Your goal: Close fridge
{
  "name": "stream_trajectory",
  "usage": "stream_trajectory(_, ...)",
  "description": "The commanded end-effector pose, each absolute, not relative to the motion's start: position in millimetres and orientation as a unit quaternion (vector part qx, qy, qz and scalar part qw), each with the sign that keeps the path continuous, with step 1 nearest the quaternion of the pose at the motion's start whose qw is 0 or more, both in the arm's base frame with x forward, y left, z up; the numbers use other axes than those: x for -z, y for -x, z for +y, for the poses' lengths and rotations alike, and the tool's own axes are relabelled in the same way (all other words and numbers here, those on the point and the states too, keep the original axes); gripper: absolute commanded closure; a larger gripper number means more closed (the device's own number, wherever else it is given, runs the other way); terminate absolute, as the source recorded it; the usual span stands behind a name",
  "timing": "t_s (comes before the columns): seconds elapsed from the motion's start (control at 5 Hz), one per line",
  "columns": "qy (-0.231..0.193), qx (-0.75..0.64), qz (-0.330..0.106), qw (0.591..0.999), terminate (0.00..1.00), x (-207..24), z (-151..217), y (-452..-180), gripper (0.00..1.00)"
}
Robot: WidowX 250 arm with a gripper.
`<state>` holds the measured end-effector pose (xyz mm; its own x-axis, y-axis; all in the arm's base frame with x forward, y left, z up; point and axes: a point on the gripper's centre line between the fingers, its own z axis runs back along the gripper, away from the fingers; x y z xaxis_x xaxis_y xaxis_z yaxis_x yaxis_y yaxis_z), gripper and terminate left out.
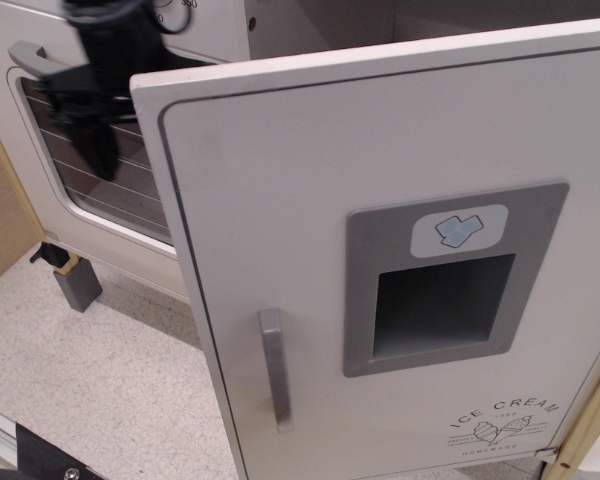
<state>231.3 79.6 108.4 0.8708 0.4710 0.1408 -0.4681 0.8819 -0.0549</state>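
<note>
The white fridge door (280, 200) stands open, swung out toward the camera and filling most of the view. It has a grey vertical bar handle (271, 368), a grey recessed dispenser panel (450, 280) and "ICE CREAM" print (505, 415). My black gripper (98, 150) is motion-blurred at the upper left. It hangs in front of the oven window, left of the door's free edge and apart from it. The blur hides how its jaws stand.
The white oven (20, 200), with a glass window (130, 195) and a horizontal grey handle (30, 58), stands at the left behind the gripper. A small grey block (78, 285) sits by its foot. The speckled floor (90, 380) lies in front, with a wooden panel (0, 220) at the far left.
</note>
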Motion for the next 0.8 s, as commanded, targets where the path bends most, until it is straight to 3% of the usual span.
stream_trajectory(0.0,-0.008,-0.193,-0.097,0.976,0.0,-121,95,-193,0.0)
stream_trajectory(0.6,-0.032,-0.145,-0.085,0.985,0.0,-118,98,-153,0.0)
